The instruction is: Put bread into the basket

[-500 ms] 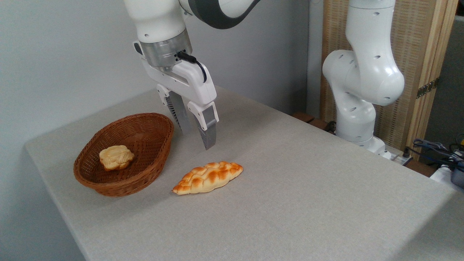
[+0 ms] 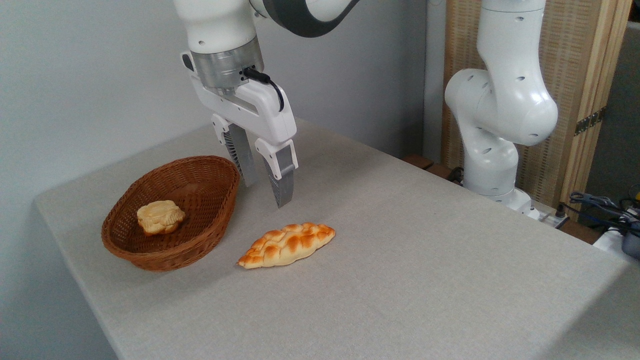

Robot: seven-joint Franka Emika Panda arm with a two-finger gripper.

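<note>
lying on table, bread just below the parted, empty claw

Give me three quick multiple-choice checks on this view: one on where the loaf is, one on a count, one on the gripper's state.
1. Where is the loaf?
A. In the basket
B. On the table, right of the basket
C. In the gripper

2. How many baked items lie in the basket?
A. None
B. One
C. Three

3. What state is the gripper in?
A. Open, holding nothing
B. Shut on the loaf
C. Shut on the bun

Answers:
1. B: the loaf lies flat on the table, apart from the basket's rim.
2. B: only the bun sits inside.
3. A: its fingers stand apart, above the table, with nothing between them.
</note>
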